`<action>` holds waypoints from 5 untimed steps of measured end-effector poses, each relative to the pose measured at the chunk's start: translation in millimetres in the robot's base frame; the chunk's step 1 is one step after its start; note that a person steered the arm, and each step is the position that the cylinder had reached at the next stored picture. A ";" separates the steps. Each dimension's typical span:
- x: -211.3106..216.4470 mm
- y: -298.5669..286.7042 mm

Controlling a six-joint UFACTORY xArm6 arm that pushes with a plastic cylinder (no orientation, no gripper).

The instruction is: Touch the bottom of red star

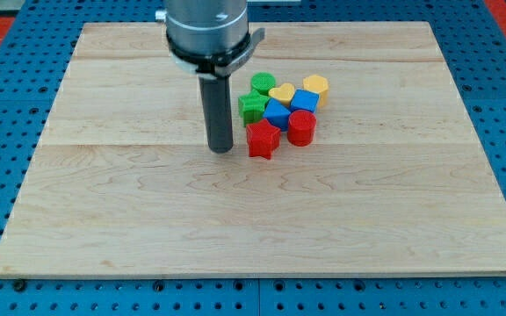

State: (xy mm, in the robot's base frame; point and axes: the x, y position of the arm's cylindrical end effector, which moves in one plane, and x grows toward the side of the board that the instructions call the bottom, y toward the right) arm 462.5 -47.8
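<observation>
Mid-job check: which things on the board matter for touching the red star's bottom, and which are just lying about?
Job:
- red star
- my tip, just to the view's left of the star

Lying about:
- red cylinder
- two blue blocks
- green star
- green block
- yellow heart
- yellow block

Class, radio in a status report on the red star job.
My tip on board, just left of red star. Star's bottom edge untouched. Path below it open.
</observation>
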 end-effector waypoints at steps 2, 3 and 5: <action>-0.2 67.3; -16.1 71.8; -16.9 68.8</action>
